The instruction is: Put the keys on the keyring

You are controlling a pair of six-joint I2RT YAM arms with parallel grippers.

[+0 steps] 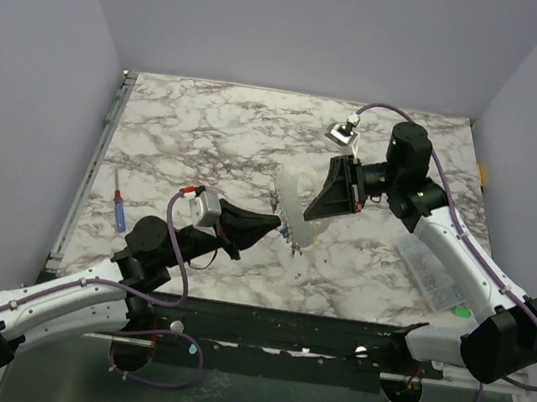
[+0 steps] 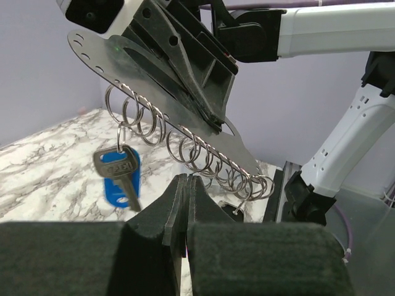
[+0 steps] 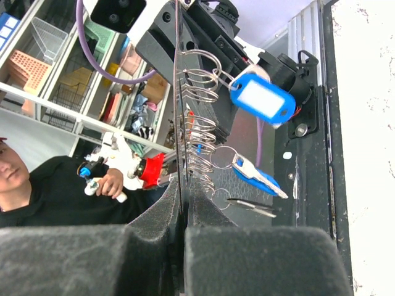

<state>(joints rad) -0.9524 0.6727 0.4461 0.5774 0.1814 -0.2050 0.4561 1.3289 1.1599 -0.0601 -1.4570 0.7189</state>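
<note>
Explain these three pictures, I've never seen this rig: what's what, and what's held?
The top picture looks down on two robot arms bolted to a marble table. The other two come from a camera on each wrist. The right tool clamps a metal plate carrying a row of keyrings; a key with a blue tag hangs from one. The left tool is shut just below the rings, with nothing visible in it. A red-and-blue stick lies on the left of the table.

One metal plate (image 2: 123, 61), two keys (image 3: 262, 177), two blue tags (image 3: 262, 98), one stick (image 1: 119, 209).
</note>
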